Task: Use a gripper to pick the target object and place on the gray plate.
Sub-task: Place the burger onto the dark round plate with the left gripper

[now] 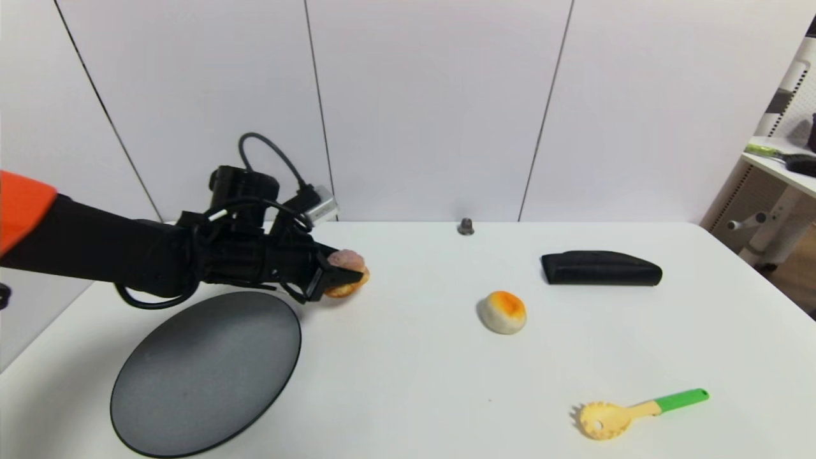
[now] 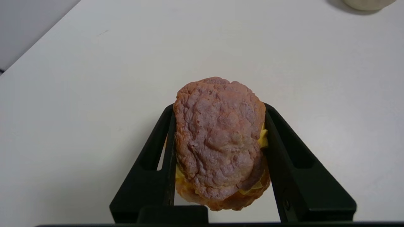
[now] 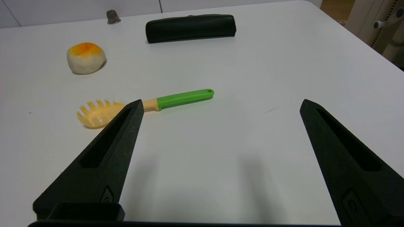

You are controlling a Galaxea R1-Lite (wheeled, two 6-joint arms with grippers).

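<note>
Over on the left of the bench (image 1: 408,357), just past the far right edge of the gray plate (image 1: 191,382), the left gripper (image 1: 347,279) has the target object (image 1: 347,275) clamped between its two black fingers, one pressed to each side, pink-purple top up and the orange-brown base showing beneath. From the left wrist view you can see the cream puff (image 2: 219,142) squeezed narrow between the fingers (image 2: 157,160), yellow filling bulging at the edges, so the squeeze is firm and the pastry is soft; it looks lifted a touch off the bench, though I can't be sure of that. Why held there? My read is the pick is done and the carry is on: the plate sits just near and left of the gripper, so a short swing back over the dark surface and a gentle release should finish it. The risk is that squashed pastry sticking to a finger or rolling once freed, so a low drop near the plate's middle makes sense. Meanwhile the right gripper (image 3: 221,104) hangs idle with its fingers spread wide over the near right of the bench, close to the pasta spoon (image 3: 142,105) with its green handle. Out of the way sit the whitish bun (image 1: 502,312) at centre, the black case (image 1: 600,268) far right, and a small metal stud (image 1: 466,226) at the far edge.
</note>
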